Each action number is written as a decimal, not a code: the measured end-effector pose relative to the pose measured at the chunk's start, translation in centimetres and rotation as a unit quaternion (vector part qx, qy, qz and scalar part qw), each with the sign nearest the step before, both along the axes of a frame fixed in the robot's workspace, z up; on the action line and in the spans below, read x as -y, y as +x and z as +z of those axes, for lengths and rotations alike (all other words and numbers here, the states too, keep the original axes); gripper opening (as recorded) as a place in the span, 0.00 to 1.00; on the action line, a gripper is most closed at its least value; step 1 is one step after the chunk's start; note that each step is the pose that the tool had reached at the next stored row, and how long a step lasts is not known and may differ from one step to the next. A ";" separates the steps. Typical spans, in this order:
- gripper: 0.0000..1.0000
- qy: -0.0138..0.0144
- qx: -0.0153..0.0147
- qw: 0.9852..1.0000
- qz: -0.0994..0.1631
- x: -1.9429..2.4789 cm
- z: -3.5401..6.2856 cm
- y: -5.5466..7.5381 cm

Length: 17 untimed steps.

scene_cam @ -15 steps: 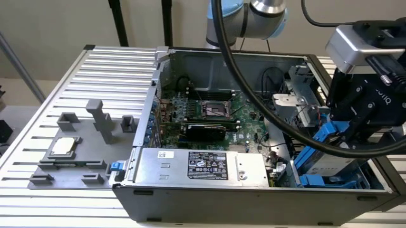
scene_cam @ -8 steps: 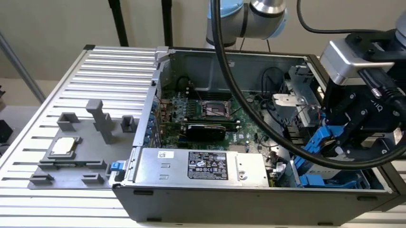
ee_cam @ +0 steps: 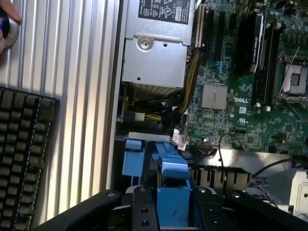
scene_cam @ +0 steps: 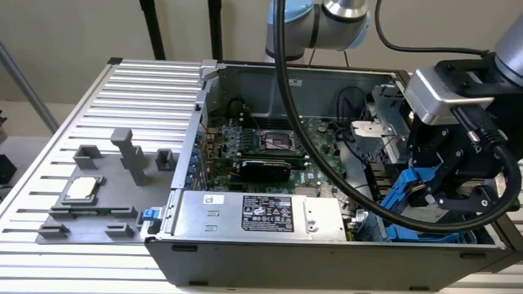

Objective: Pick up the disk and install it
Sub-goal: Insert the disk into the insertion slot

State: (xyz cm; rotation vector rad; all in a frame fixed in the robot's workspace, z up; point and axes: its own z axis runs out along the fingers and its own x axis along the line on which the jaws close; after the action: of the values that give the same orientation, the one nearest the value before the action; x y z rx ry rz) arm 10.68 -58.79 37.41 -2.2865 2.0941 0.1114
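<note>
Basically, the disk was held in the gripper, whose fingers were clamped on its blue carrier. It hung just above the blue drive cage, inside the open computer case at the exterior view's right. The motherboard and power supply lay beside it. A CPU chip sat outside on the grey fixture.

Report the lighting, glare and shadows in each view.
Exterior view: soft, even light; the ribbed table looks pale, and the case interior beside the hand lies in shadow. Wrist view: glare streaks the table, the power supply shines, and the hand gripping the disk reads as dark.
</note>
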 end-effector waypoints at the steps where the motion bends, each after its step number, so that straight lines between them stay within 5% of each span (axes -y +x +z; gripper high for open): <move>1: 0.00 0.000 0.000 1.000 0.002 -0.01 -0.14 0.0; 15: 0.00 0.003 0.000 1.000 0.016 -0.04 -0.94 0.0; 16: 1.00 0.003 0.000 1.000 0.016 -0.04 -0.93 0.0; 17: 1.00 0.003 0.000 1.000 0.016 -0.03 -0.91 0.0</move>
State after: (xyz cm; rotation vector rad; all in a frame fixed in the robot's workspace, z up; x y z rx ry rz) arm 10.70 -58.77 36.50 -2.3169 2.0558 0.1175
